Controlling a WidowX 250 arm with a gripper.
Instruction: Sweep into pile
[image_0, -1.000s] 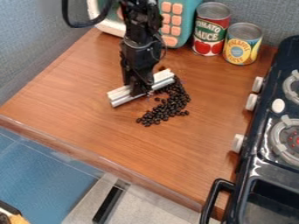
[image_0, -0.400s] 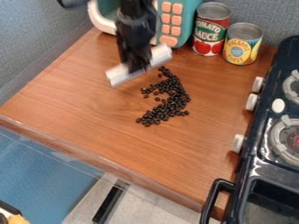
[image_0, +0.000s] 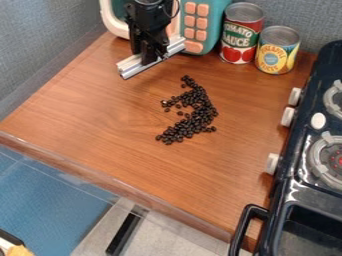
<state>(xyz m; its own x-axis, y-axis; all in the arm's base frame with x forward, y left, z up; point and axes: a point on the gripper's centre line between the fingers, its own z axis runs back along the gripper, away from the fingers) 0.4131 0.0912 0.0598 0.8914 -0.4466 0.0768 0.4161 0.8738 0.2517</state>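
Your gripper (image_0: 149, 59) grips the bar (image_0: 131, 67) by the worktop's (image_0: 93, 120) far-left corner | beans (image_0: 194, 120) mid-worktop, nearward and right of you | bar slanted, long side facing nearward; shift right before sweeping.

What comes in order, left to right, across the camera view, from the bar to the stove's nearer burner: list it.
Light bar → dark beans → red can → yellow can → nearer burner.

Blue-grey textured walls (image_0: 40, 55) border a brown wood-grain tabletop (image_0: 100, 135), with a blue surface (image_0: 53, 195) below.
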